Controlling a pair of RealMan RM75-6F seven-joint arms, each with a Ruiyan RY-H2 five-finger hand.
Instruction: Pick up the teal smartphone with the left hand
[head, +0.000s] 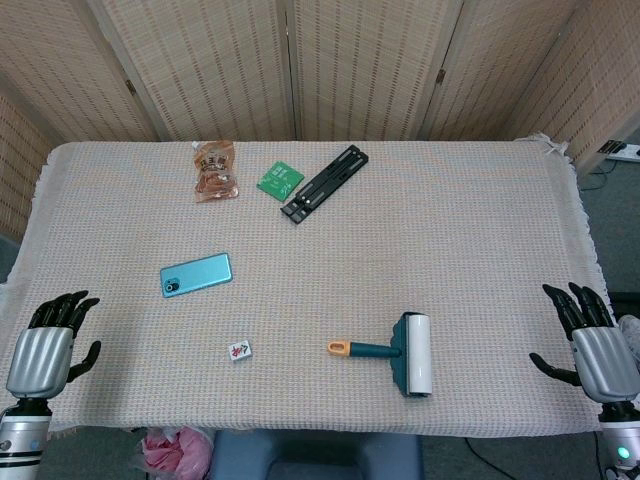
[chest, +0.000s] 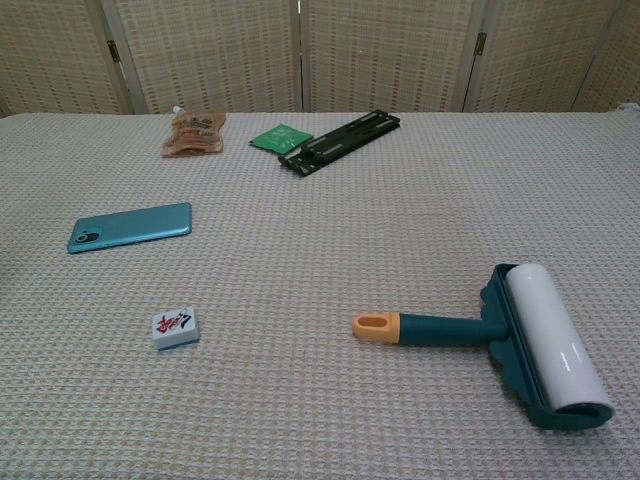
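Observation:
The teal smartphone (head: 196, 274) (chest: 130, 227) lies flat, camera side up, on the left half of the woven tablecloth (head: 420, 250). My left hand (head: 48, 345) hovers at the table's front left corner, well to the left of and nearer than the phone, fingers apart and holding nothing. At the front right edge my right hand (head: 592, 340) is likewise open and empty. Neither hand appears in the chest view.
A lint roller (head: 400, 352) (chest: 510, 340) lies front right. A mahjong tile (head: 240, 351) (chest: 175, 328) sits just in front of the phone. At the back are a snack packet (head: 215, 171) (chest: 193, 133), a green sachet (head: 279, 180) (chest: 280, 137) and a black folding stand (head: 325, 182) (chest: 340, 141).

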